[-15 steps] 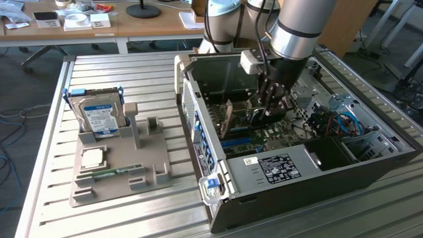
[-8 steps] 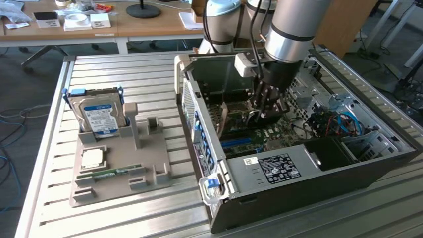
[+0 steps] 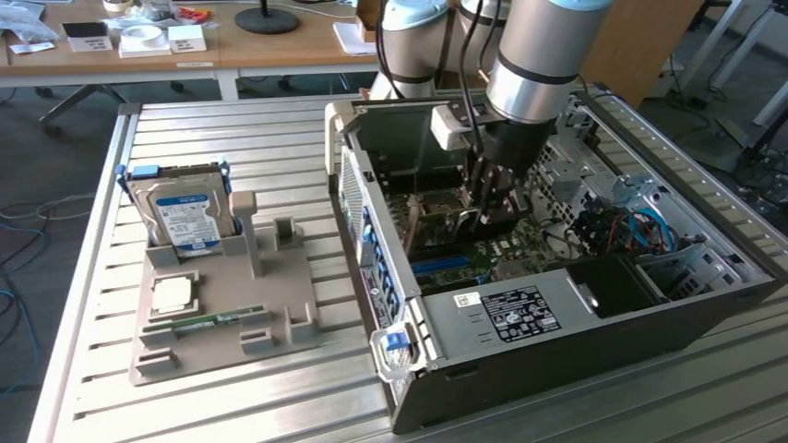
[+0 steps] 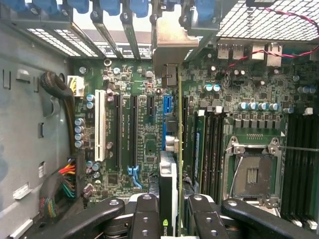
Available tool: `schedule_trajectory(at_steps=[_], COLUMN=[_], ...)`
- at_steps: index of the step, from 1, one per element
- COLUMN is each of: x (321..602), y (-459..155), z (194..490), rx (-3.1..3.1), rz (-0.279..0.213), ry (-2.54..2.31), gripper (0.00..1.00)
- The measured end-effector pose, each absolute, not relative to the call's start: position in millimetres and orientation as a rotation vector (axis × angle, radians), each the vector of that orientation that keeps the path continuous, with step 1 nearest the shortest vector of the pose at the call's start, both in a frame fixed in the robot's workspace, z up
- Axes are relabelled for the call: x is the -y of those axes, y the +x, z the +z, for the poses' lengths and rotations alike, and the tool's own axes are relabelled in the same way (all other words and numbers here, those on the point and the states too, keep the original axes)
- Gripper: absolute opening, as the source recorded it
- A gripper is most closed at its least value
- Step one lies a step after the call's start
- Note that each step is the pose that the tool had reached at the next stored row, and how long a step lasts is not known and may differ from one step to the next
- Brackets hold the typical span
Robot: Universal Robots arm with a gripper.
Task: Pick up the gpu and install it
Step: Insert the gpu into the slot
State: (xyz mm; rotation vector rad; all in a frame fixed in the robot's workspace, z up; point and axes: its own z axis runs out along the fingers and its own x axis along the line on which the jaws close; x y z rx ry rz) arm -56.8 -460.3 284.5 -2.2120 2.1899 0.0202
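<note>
While the black two-fingered gripper (image 4: 172, 209) pinches the thin, dark, flat gpu card (image 4: 168, 181) edge-on over the green motherboard (image 4: 134, 124) inside the open black computer case (image 3: 555, 369), any tilt or offset from the blue slot (image 4: 166, 107) risks jamming its connector or striking neighbouring components.

A slatted metal tabletop (image 3: 74, 388) is spanning the foreground. Wooden desks (image 3: 283, 53) are standing behind it, bearing small white boxes (image 3: 185, 39). Cables (image 3: 25, 221) are lying on the grey floor (image 3: 50, 157).
</note>
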Motion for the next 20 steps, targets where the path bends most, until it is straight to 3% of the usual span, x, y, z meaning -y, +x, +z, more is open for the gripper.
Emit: schedule_trajectory(at_steps=[20], x=[459.2], y=[-66.3], z=[268.4], rx=[-2.180], rz=[0.011], ry=[-2.212], gripper=[0.27])
